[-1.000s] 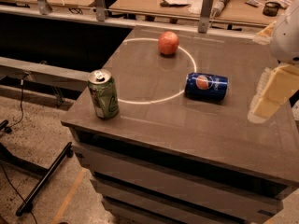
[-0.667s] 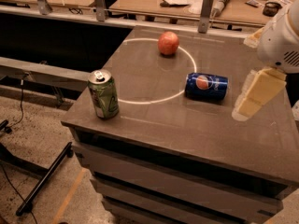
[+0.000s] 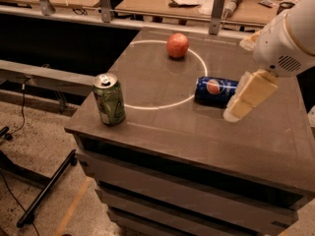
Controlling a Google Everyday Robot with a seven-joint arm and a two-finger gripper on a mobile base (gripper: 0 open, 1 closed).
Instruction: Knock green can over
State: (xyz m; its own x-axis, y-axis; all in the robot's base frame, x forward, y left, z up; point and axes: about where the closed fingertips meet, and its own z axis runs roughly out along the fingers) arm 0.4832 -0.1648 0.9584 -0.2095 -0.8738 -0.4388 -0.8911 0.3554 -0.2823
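The green can (image 3: 109, 100) stands upright near the front left corner of the dark table (image 3: 206, 132), its silver top and pull tab showing. My gripper (image 3: 235, 113) hangs over the right side of the table, its pale fingers pointing down and to the left. It is just right of the blue Pepsi can (image 3: 215, 91), which lies on its side. The gripper is well to the right of the green can, with open table between them.
A red apple (image 3: 177, 45) sits at the back inside a white circle (image 3: 147, 106) painted on the table. Workbenches with clutter run along the back. A black stand leg (image 3: 47, 188) lies on the floor at the lower left.
My gripper has moved left and slightly forward, from the table's right edge to just beside the Pepsi can. The green can, Pepsi can and apple have not moved.
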